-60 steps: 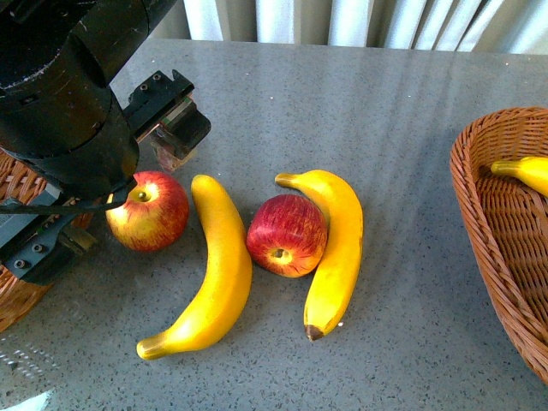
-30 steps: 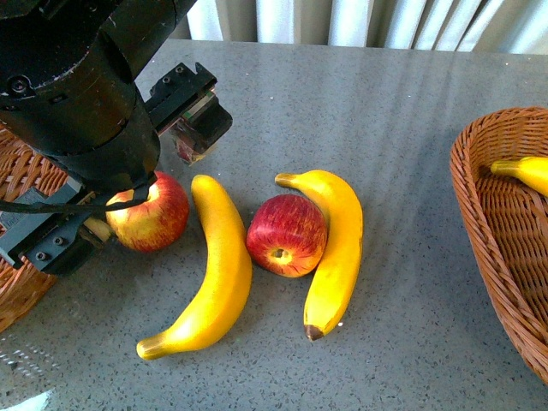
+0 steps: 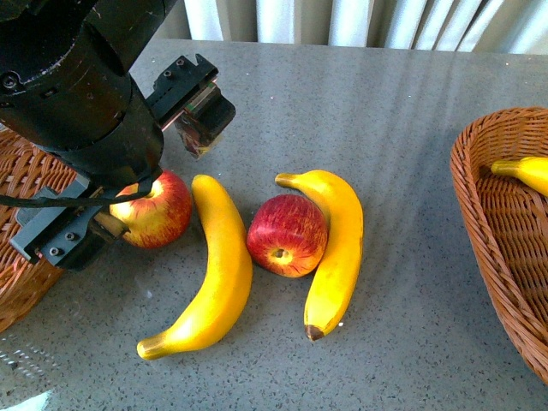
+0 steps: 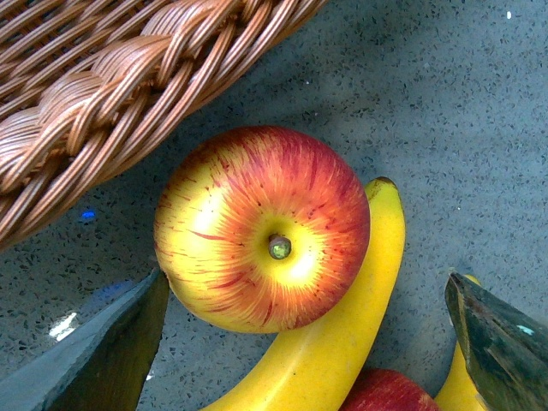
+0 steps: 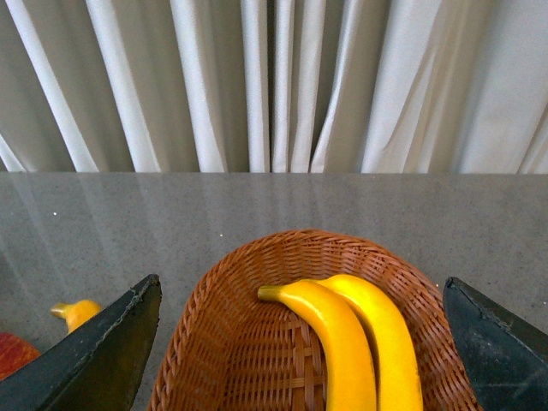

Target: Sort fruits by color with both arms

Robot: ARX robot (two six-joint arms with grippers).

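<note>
Two red apples and two yellow bananas lie on the grey table. The left apple sits right under my left gripper, which is open, its dark fingers standing apart on either side of the fruit. A long banana curves beside that apple. The second apple rests against the other banana. My right gripper hangs open over the right basket, where two bananas lie; it does not show in the front view.
A wicker basket stands at the table's left, close to the left apple. The right basket holds a banana. White curtains hang behind the table's far edge.
My left arm has shifted to the right and a little away from me, so its open fingers now straddle the left apple. The fruits have not moved.
</note>
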